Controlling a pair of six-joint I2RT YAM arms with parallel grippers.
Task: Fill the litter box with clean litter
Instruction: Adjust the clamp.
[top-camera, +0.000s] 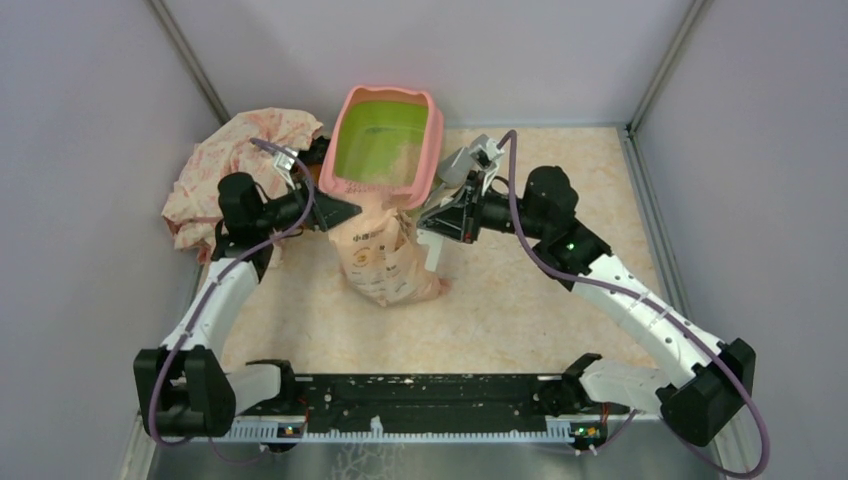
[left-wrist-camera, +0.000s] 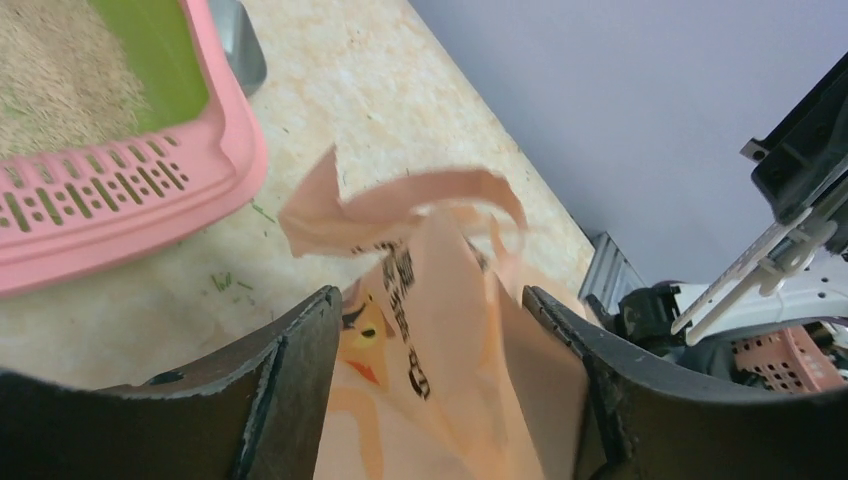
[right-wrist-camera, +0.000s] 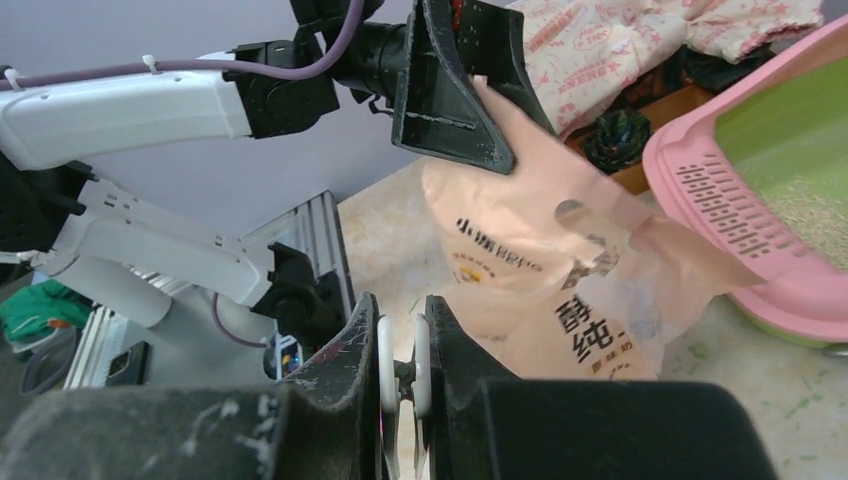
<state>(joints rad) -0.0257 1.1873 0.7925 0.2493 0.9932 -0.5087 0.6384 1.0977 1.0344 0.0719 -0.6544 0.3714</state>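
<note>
The peach-pink printed bag (top-camera: 385, 262) stands upright just near of the pink-rimmed, lime-green plastic litter box (top-camera: 436, 135), which holds some tan granules (left-wrist-camera: 60, 70). The left gripper (left-wrist-camera: 430, 300) is the closer one, its jaws spread around the bag top. The right gripper (right-wrist-camera: 400, 320) pinches a small white piece (right-wrist-camera: 403, 365).

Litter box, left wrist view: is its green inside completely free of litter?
No, pale tan litter covers part of the green floor of the litter box.
</note>
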